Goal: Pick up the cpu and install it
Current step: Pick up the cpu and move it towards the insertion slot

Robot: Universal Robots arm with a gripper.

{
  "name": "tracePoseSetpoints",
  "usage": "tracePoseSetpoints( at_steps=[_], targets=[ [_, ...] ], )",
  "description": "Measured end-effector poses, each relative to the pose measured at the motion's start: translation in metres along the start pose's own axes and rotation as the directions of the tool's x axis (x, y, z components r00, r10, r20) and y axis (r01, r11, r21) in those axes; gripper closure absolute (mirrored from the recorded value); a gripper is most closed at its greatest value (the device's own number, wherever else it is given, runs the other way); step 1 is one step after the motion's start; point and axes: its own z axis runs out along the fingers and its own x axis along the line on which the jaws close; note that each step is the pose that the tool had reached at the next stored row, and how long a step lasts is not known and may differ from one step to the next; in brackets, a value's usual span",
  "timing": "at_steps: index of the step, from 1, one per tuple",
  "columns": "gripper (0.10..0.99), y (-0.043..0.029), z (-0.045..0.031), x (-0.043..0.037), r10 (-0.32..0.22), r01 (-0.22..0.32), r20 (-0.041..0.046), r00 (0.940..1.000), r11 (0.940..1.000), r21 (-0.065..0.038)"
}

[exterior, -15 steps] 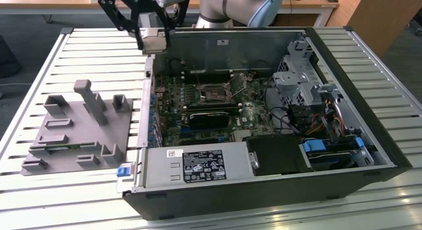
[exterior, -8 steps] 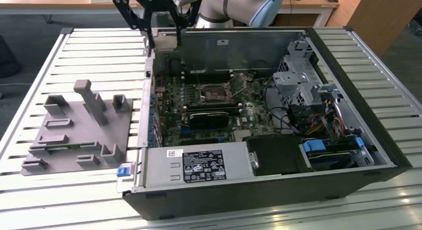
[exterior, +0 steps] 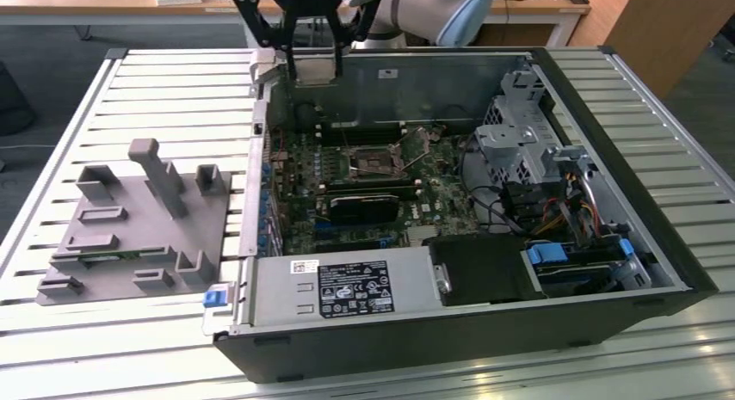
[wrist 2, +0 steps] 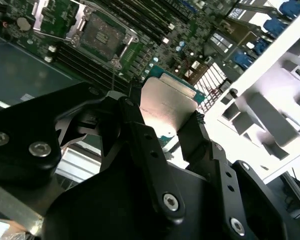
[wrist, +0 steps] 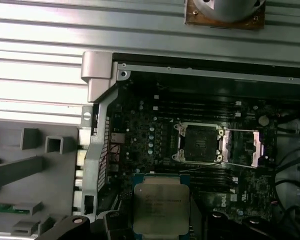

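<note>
The cpu point(exterior: 312, 67), a flat silvery square chip, hangs in the air over the far wall of the open computer case point(exterior: 643, 245). My gripper point(exterior: 313, 76) is shut on it, with a black finger on each side edge. Both wrist views show the cpu point(wrist 2: 166, 102) point(wrist: 160, 205) between the fingers point(wrist 2: 140, 135), metal top facing the camera. Below lies the motherboard's square socket point(exterior: 377, 166) point(wrist: 199, 143) point(wrist 2: 101, 36), uncovered, its metal load plate point(wrist: 242, 147) swung open beside it. The chip is well above the socket, not touching the board.
A grey holder tray point(exterior: 132, 236) point(wrist: 30, 170) stands on the slatted table point(exterior: 69, 142) at the exterior view's left of the case. Inside the case are a power supply point(exterior: 344, 288), a drive cage point(exterior: 517, 133), loose cables point(exterior: 552, 211) and a dark module point(exterior: 367, 202) near the socket.
</note>
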Motion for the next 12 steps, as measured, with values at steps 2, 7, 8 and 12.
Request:
tracePoseSetpoints(
  at_steps=[2,7,8,12],
  targets=[
    [0.545,0.0011,0.0005,-0.0088,0.0,0.0,0.0001,1.0,1.0,0.0],
    [0.545,0.0042,0.0021,-0.0319,0.0,0.0,0.0,1.0,1.0,0.0],
    [0.545,0.005,0.0025,-0.0361,0.0,0.0,0.0001,1.0,1.0,0.0],
    [0.545,0.0096,0.004,-0.052,0.0,0.0,-0.0001,1.0,1.0,0.0]
  ],
)
